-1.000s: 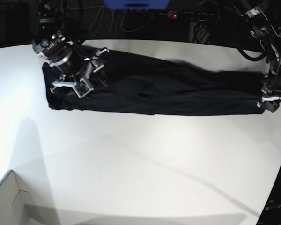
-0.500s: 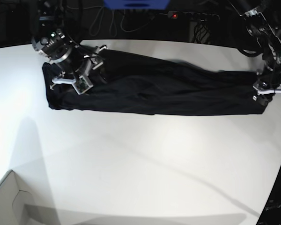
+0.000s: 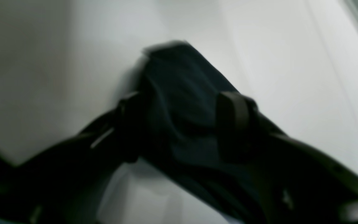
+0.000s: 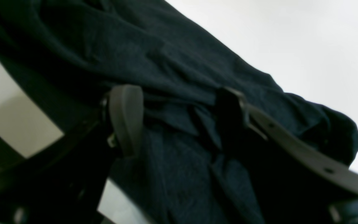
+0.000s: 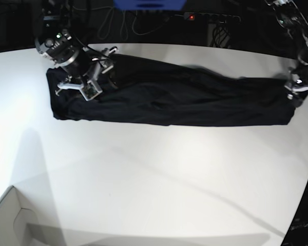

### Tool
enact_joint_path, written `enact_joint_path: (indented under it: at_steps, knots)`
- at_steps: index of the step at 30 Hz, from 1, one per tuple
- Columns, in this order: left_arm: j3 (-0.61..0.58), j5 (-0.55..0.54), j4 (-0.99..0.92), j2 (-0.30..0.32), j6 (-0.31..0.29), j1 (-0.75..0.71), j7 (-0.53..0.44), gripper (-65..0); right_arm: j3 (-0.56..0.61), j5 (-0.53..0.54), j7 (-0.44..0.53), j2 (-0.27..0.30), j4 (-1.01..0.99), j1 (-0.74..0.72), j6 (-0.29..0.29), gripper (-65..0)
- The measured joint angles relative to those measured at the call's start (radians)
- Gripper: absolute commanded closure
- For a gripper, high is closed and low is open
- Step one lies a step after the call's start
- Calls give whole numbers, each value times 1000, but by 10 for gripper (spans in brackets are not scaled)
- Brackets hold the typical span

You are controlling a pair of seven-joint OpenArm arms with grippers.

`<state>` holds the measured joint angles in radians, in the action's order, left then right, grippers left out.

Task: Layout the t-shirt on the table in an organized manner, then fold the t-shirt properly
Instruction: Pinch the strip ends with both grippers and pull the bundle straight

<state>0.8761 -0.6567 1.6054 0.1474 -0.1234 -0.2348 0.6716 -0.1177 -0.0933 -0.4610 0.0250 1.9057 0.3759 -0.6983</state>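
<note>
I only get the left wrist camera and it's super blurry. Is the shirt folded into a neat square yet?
Observer: No. The base view shows the t-shirt stretched as one long narrow band across the far side of the table.
Operator: Where's the other arm?
Observer: At the opposite end of the band. The right tool stands over the cloth with its jaws apart.
Operator: Anything else around?
Observer: Only a white box corner in the near corner of the base view, well away from the t-shirt.
</note>
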Motion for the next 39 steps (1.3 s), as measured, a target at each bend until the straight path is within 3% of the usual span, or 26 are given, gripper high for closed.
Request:
enact_joint_path:
  at_steps: [8, 19, 20, 25, 28, 31, 39]
  knots:
    - [19, 0, -66, 37, 6, 31, 5, -356, -5, 0, -2, -18, 0, 1, 0, -380]
    - [14, 1, -59, 36, 3, 27, 10, -357, -4, 0, -3, -25, 0, 1, 0, -380]
    - [14, 2, -61, 37, -11, 27, 10, -357, -4, 0, -3, -25, 0, 1, 0, -380]
    - [12, 66, -65, 32, -194, 28, 10, -357, -4, 0, -3, -25, 0, 1, 0, -380]
    - [14, 144, -66, 15, -218, 31, 10, -362, -4, 0, -3, -25, 0, 1, 0, -380]
    - [12, 178, -67, -4, -239, 31, 9, -414, -4, 0, -3, -25, 0, 1, 0, -380]
    - [-24, 188, -120, 3, -241, 40, 2, -437, -1, 0, -3, -25, 0, 1, 0, -380]
